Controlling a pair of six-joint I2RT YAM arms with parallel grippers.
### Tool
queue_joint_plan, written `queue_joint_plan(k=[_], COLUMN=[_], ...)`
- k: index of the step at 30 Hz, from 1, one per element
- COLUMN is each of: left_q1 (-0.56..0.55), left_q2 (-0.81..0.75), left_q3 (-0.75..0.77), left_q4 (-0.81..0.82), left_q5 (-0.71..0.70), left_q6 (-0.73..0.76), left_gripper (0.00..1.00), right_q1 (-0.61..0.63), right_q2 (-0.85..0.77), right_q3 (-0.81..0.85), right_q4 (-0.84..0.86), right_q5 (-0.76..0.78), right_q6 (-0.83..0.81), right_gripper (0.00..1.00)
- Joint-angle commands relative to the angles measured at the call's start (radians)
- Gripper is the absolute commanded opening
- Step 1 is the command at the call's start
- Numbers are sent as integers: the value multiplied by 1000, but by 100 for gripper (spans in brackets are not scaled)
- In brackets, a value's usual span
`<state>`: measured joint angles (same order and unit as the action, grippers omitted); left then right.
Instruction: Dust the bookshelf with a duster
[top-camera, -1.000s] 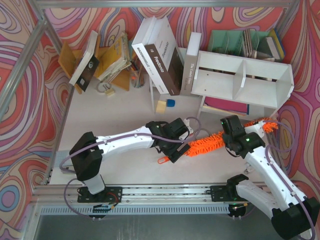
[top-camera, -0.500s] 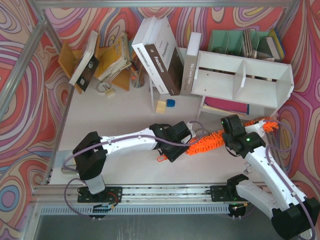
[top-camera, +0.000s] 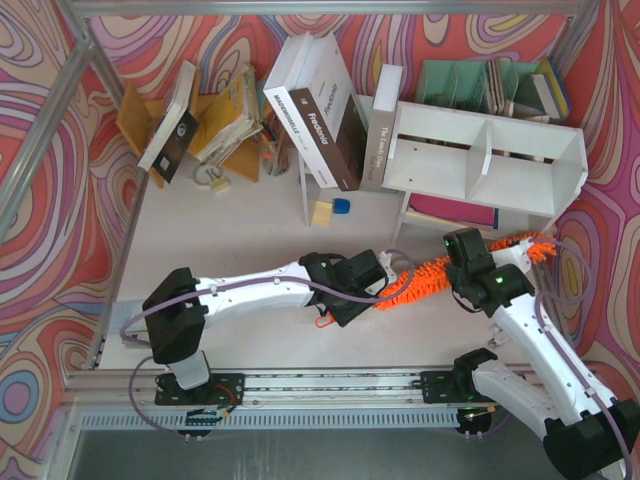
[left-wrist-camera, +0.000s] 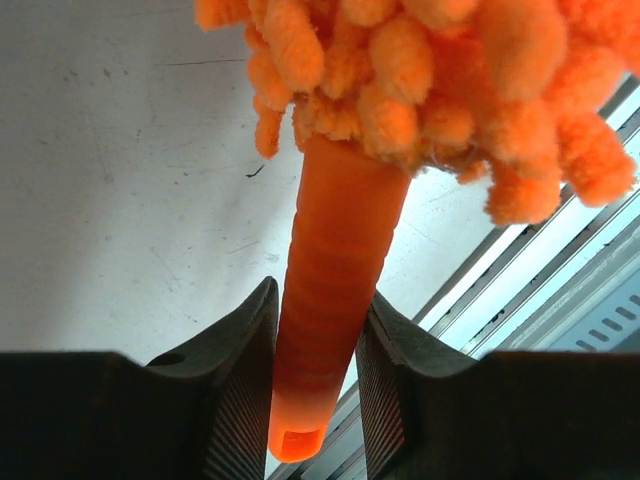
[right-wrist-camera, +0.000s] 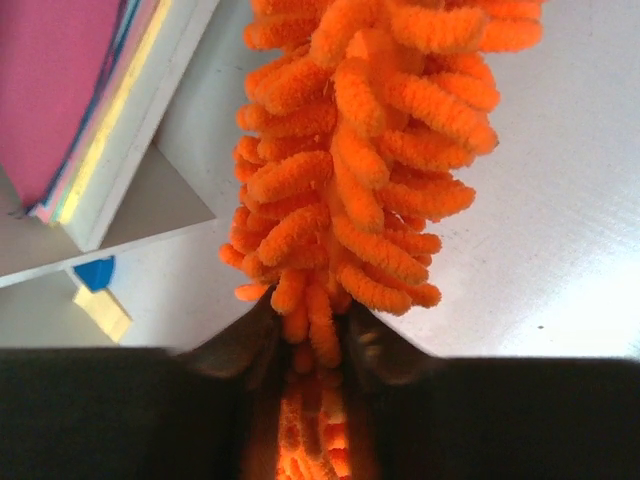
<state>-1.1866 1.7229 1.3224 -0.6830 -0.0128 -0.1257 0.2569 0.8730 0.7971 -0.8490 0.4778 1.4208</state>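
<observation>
On my left wrist feed the left gripper (left-wrist-camera: 318, 345) is closed down on the duster (top-camera: 412, 283). Both dark fingers (left-wrist-camera: 235, 390) press against the smooth orange handle (left-wrist-camera: 335, 260), one on each side. The handle's butt end pokes out just past them, and the shaggy head starts right above. On the right wrist feed the right gripper (right-wrist-camera: 310, 335) is pinched into the fluffy head (right-wrist-camera: 350, 180) itself, with strands bulging out around its nearly closed fingertips. So I have the duster gripped in two places.

From the top camera it runs slantwise over the table (top-camera: 240, 230) in the lower middle of the frame. Its handle end is at lower centre and its tip is at the right, just below the lower right corner of the bookshelf (top-camera: 525, 180). The bookshelf sits at the upper right, its two open compartments showing either side of the middle divider. A flat pink item (top-camera: 450, 212) with other thin sheets lies beneath its lower edge. Behind it, at the top right, the mint-green organizer (top-camera: 440, 85) holds several books (top-camera: 520, 90) standing in its slots.
</observation>
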Motion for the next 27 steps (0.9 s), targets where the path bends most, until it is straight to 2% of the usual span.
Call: queue_joint_plan(k=[1,4,9,19,27], left_q1=[-11,-23,-45,-98,-112], left_q2=[-69,-95,-135,-262,-433], left_q3=[31,37,41,40,-15], left_q4=[-63,-86,-113,-144,-60], left_q5=[-86,-106,-126,-190,-256], left_q6=[-26,-26,-27,-45,-74], left_gripper=[3,0,0,0,0], right_q1=[4,4,4,4,4], right_q2=[-32,-46,-65,-74,-80], right_q3=[55,84,177,390,478], right_q4=[-33,-50,-100,-135,-74], right_q5=[63,72,108,206,215], right_q6=[-16,-47,-94,-250,-393], right_gripper=[37,57,74,79,81])
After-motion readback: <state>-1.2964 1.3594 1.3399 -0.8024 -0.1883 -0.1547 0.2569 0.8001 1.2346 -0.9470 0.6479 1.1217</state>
